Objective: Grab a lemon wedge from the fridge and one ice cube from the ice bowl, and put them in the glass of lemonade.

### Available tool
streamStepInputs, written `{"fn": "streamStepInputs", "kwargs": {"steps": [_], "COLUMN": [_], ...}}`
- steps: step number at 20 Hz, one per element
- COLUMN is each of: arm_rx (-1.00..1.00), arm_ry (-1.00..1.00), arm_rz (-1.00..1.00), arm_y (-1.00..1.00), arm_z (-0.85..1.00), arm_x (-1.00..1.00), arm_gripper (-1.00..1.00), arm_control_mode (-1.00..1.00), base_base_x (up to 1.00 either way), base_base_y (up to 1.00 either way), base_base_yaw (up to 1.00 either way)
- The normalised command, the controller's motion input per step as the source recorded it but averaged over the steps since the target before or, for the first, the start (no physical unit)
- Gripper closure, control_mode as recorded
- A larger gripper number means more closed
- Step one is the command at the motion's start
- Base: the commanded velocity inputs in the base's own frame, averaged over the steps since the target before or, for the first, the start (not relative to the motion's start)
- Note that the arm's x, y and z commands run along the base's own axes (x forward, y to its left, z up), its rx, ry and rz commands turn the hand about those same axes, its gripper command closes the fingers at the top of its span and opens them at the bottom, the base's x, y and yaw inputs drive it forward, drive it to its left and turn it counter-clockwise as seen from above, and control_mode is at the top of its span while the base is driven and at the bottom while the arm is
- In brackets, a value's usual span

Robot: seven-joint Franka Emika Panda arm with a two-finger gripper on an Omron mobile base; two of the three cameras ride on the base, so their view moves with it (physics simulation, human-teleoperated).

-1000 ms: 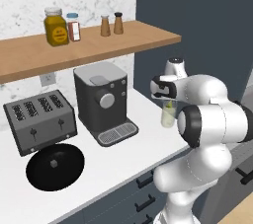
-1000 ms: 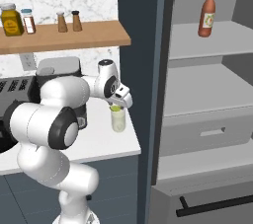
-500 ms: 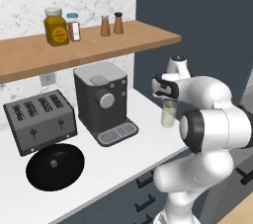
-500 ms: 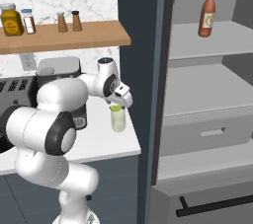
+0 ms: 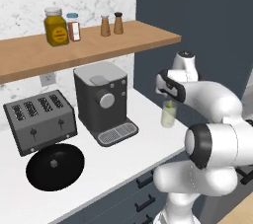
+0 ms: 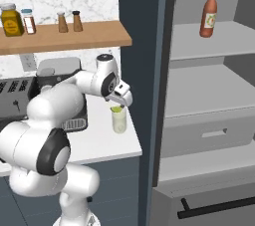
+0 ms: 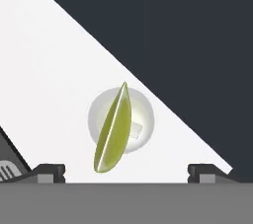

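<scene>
Lemon wedge sits at the mouth of the glass of lemonade, free of the claw, whose jaws stand wide apart right above it. Wedge looks delivered; a pale cube-like shape shows inside, hard to confirm. Glass stands on the white worktop.

The gripper hangs just above the glass of lemonade, which stands on the white worktop near its right edge. The lemon wedge sits at the glass's mouth. A red bottle stands on the open fridge's upper shelf.
</scene>
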Motion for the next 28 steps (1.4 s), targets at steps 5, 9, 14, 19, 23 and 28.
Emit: {"fn": "streamStepInputs", "kwargs": {"steps": [5, 9, 14, 19, 23, 28], "arm_rx": [0.03, 0.02, 0.02, 0.0, 0.0, 0.0], "arm_ry": [-0.02, -0.01, -0.01, 0.0, -0.01, 0.0], "arm_rz": [0.0, 0.0, 0.0, 0.04, 0.07, 0.09], "arm_y": [0.0, 0.0, 0.03, 0.09, 0.01, 0.09], "arm_z": [0.18, 0.24, 0.24, 0.51, 0.31, 0.21], "arm_x": [-0.25, -0.45, -0.75, -0.88, -0.79, -0.69], "arm_gripper": [-1.0, -1.0, -1.0, -1.0, -1.0, -1.0], "arm_control_mode": [-1.0, -1.0, -1.0, -1.0, -1.0, -1.0], "base_base_x": [0.0, 0.0, 0.0, 0.0, 0.0, 0.0], "base_base_y": [0.0, 0.0, 0.0, 0.0, 0.0, 0.0], "base_base_yaw": [0.0, 0.0, 0.0, 0.0, 0.0, 0.0]}}
